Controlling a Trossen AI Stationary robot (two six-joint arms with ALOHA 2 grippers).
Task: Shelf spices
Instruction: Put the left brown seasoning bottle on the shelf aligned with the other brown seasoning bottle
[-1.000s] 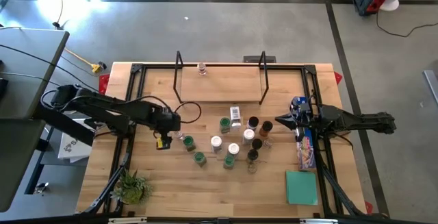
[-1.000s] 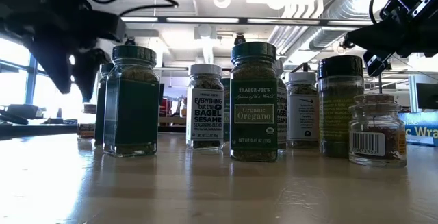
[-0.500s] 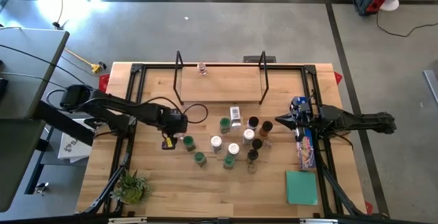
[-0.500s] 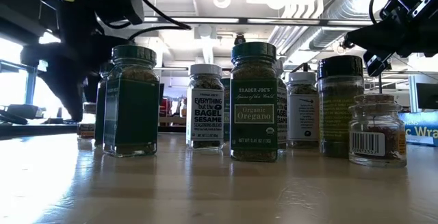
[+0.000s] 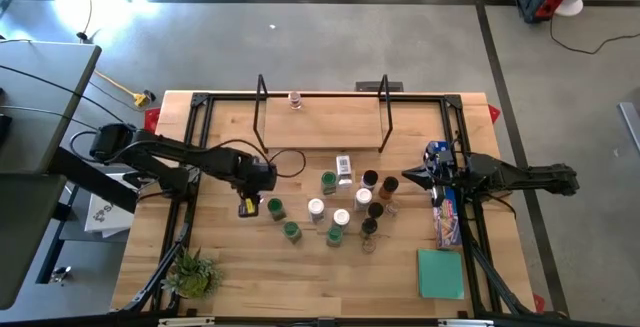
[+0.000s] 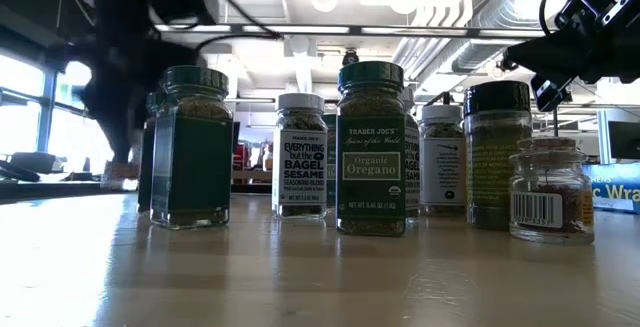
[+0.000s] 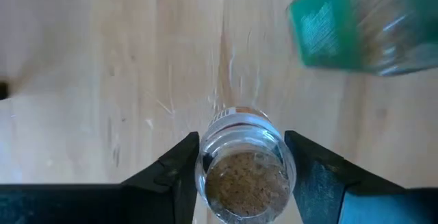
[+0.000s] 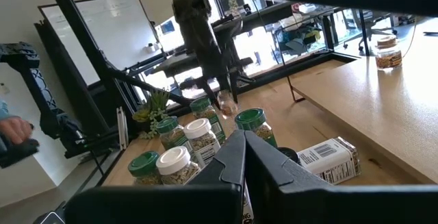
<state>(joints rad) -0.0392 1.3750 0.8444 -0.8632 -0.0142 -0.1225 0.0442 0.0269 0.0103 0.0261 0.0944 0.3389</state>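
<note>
Left arm reaches across the table's left half, wrist bent down over the jar cluster's left edge. Left gripper (image 7: 239, 176) clamps a small clear jar (image 7: 241, 176), one finger (image 7: 179, 172) on each side, brown spice visible inside. A green-topped jar (image 5: 276, 208) stands just right of it. Remaining spices (image 5: 340, 207) stand grouped at table centre. Shelf (image 5: 322, 117) at the far edge holds one jar (image 5: 295, 99). Right arm waits at the right side, right gripper (image 5: 408, 180) pinched closed, empty, near the cluster.
</note>
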